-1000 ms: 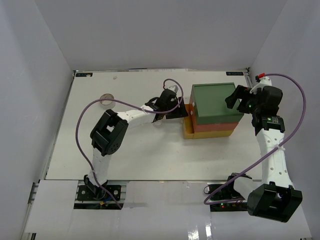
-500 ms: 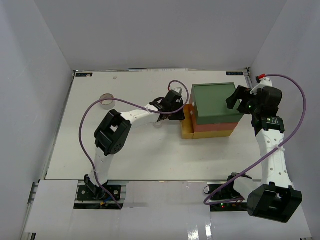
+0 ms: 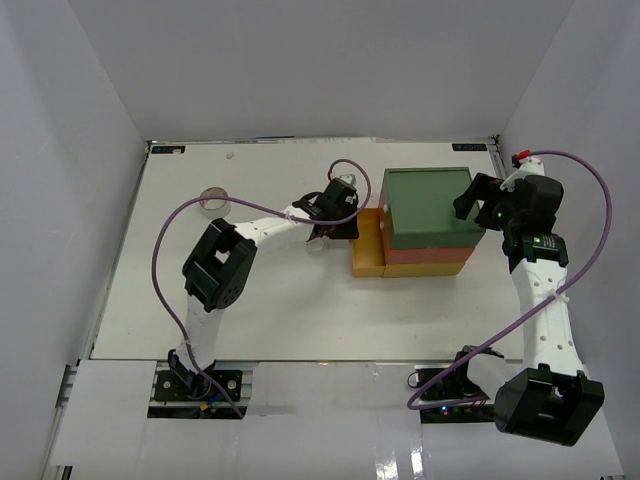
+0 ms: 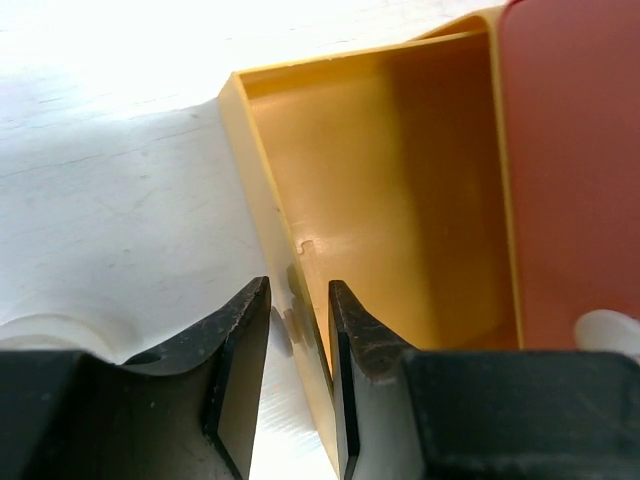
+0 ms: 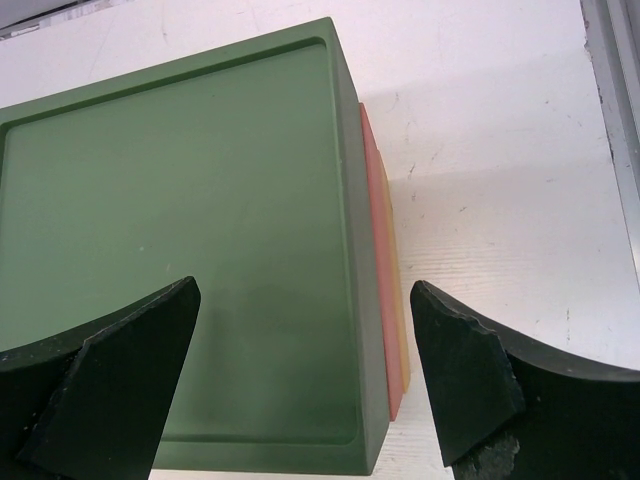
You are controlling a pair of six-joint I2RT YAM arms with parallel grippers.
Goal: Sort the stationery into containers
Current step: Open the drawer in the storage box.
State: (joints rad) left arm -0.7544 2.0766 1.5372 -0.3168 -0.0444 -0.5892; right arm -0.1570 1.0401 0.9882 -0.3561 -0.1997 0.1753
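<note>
Three square drawer trays stand stacked right of the table's middle: a dark green top, an orange-red middle and a yellow bottom drawer drawn out leftward from under the others. The exposed part of the yellow floor is plain plastic; the insides of the other two are hidden. The left gripper is clenched on the yellow drawer's front wall, one finger inside it and one outside. The right gripper is spread wide and grasps nothing, one finger over the green top, the other over the table beside the stack. A small tape roll lies well apart at the far left of the white table, which sits between white walls. Compared with a second ago, the yellow drawer sticks out farther to the left, the left gripper has narrowed onto its wall and drawn back with it, and the right arm has not moved.
</note>
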